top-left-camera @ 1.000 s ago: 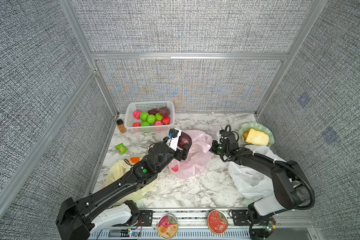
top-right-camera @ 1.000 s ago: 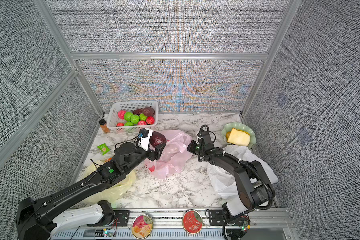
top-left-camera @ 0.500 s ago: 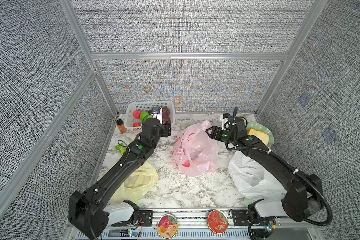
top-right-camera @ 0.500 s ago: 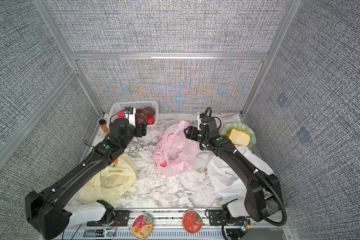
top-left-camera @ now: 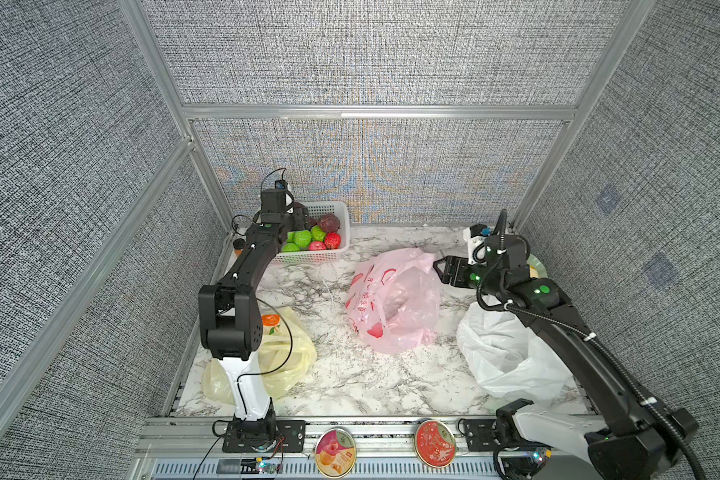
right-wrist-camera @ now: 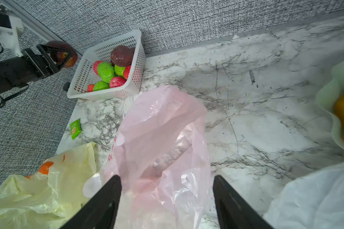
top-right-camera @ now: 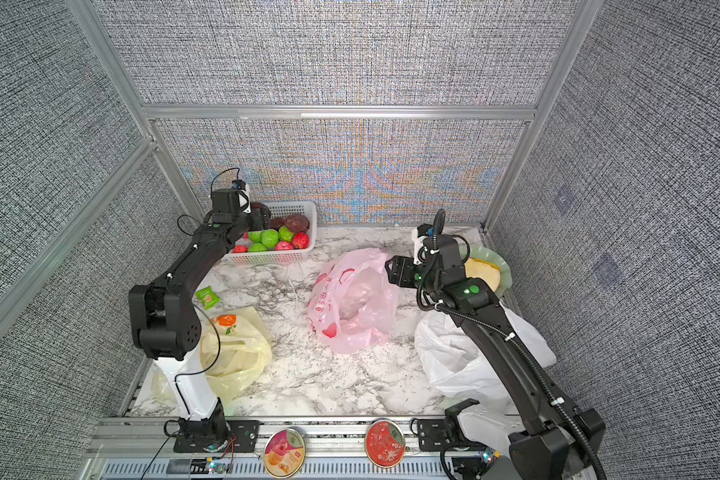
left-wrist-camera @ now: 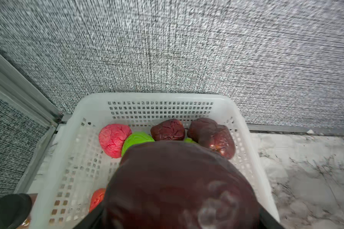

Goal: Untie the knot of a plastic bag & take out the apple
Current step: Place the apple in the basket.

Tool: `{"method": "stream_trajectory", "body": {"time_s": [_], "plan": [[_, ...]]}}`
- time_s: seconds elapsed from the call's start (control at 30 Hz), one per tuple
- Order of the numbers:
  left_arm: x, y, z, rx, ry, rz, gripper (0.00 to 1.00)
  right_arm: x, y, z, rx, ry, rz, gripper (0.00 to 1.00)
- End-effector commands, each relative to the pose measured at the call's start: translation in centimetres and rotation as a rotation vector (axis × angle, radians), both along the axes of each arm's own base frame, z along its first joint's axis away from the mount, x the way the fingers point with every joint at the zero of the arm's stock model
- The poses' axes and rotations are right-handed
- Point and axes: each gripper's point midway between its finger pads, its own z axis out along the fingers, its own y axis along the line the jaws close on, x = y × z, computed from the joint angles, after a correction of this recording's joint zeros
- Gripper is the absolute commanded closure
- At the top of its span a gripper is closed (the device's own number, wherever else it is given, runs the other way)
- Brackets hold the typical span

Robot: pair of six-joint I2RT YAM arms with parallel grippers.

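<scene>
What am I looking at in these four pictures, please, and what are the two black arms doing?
A robot's left arm and right arm stand at a marble table, each ending in a two-fingered gripper. Two pictures look down from overhead, nearly alike; two come from cameras on the arms' wrists. On the table lie a pink bag, a yellow bag, a white bag, a green plate and a basket of fruit. The left gripper holds a dark apple over the basket; its wrist camera shows the apple close up. The right gripper stands open beside the pink bag.
</scene>
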Motion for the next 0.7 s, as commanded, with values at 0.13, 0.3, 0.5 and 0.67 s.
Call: {"method": "stream_trajectory", "body": {"time_s": [0.13, 0.3, 0.5, 0.67], "plan": [[2.4, 1.2, -5.8, -0.065, 0.157, 0.015, 0.26, -0.7, -4.2, -0.9, -0.144, -0.023, -0.141, 0.23], [2.7, 1.5, -5.2, -0.05, 0.147, 0.007, 0.21, -0.9, -5.9, -0.6, -0.154, -0.073, -0.213, 0.21], [2.1, 1.9, -2.3, -0.014, 0.102, 0.008, 0.15, -1.4, -7.7, 0.1, -0.177, -0.122, -0.279, 0.19], [1.3, 2.4, 0.1, 0.018, 0.074, 0.018, 0.01, -2.4, -9.1, 0.7, -0.199, -0.147, -0.315, 0.17]]}}
